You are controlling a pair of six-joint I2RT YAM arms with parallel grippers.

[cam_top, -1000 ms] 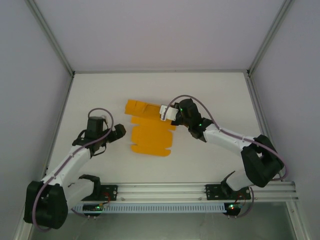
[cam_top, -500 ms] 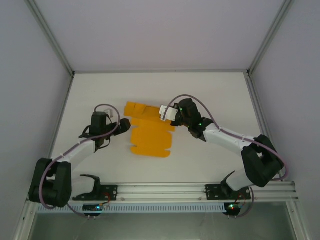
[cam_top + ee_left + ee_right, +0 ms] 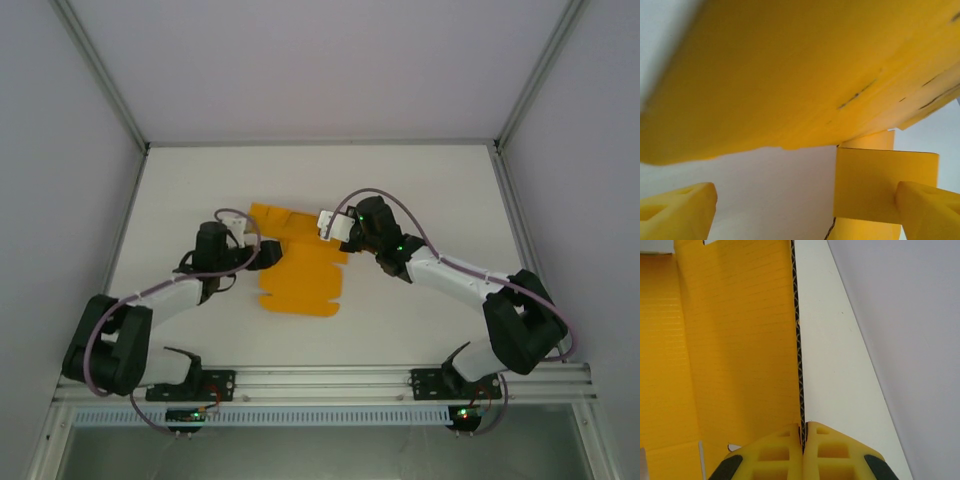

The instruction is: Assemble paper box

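1. While clenched on the card's corrugated edge, holds the paper box (image 3: 300,275) with the right gripper (image 3: 332,226) at the sheet's 1 o'clock corner. From the right wrist, shows both pads pressed tight with the edge running straight between them.
2. Finds the box as an unfolded die-cut sheet spread on the table (image 3: 420,180), a little toward 10 o'clock of centre. Cannot tell how far the gripped panel stands off the surface.
3. Puts the left gripper (image 3: 262,256) at the sheet's 9 o'clock edge, released. From the left wrist, shows its fingers (image 3: 677,210) wide apart, card looming overhead, and a small flap (image 3: 880,180) just beside the finger at 4 o'clock. Cannot tell whether touching.
4. Reads as an early fold: anchoring one side while reaching for a side flap. One panel held up and nothing tucked, so most of the assembly left.
5. Probably calls next for closing the left claw on that flap and turning it up along its crease. Needs a firm right grip against sliding, and a gentle pinch to avoid crumpling the thin card.
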